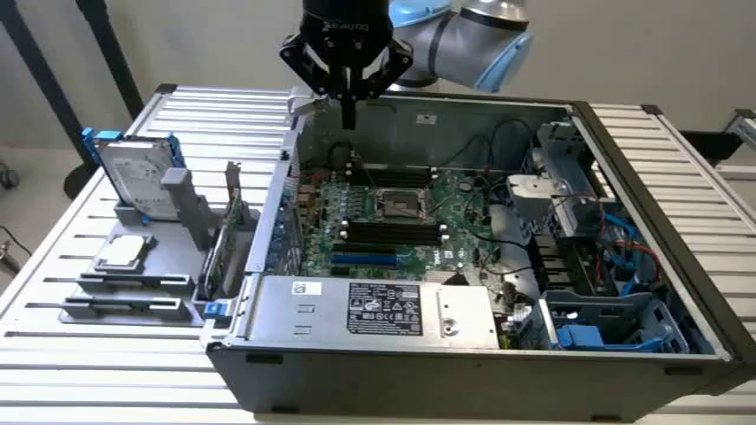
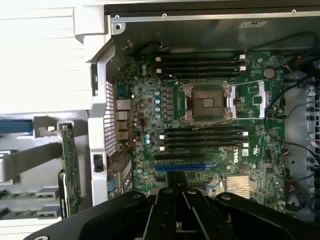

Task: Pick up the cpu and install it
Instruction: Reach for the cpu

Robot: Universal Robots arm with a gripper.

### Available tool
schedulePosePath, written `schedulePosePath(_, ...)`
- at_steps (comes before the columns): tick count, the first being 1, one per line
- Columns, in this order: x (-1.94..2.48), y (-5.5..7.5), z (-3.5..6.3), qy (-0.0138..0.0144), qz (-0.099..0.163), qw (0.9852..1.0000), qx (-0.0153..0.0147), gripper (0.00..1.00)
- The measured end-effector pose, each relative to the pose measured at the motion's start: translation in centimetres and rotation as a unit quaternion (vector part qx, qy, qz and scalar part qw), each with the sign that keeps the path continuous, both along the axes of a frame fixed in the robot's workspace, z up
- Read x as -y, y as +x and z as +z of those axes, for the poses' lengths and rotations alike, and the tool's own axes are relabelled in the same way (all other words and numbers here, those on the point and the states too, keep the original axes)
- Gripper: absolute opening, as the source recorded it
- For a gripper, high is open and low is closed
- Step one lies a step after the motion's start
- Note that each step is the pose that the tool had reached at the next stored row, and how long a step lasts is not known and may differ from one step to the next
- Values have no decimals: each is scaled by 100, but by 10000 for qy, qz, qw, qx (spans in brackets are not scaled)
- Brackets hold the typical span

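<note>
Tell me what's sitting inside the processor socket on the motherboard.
Nothing: the socket shows only its bare dark contact bed inside the metal frame. The cpu lies on the grey tray at the exterior view's left. The frame covers the socket's edges, so those are hidden.

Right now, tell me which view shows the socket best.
The wrist view: it looks straight down on the socket, so its metal frame and dark middle are plain. The exterior view shows the socket at a slant, deep in the case.
</note>
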State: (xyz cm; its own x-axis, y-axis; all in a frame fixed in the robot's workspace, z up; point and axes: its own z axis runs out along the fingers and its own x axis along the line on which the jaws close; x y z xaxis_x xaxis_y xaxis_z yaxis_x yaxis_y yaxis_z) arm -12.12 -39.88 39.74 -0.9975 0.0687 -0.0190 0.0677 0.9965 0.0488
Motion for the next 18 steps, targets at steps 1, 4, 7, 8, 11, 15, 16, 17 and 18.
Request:
schedulePosePath(1,0,0,1,0,0,10000,0,11)
schedulePosePath(4,0,0,2,0,1,10000,0,11)
schedulePosePath(7,0,0,4,0,1,10000,0,11)
schedulePosePath(8,0,0,5,0,1,10000,0,11)
schedulePosePath(11,0,0,6,0,2,10000,0,11)
schedulePosePath(15,0,-94,5,-1,2,10000,-10,11)
schedulePosePath(16,0,-139,3,-1,2,10000,-11,11)
schedulePosePath(17,0,-185,3,0,3,10000,-11,11)
schedulePosePath(18,0,-229,2,0,3,10000,-12,11)
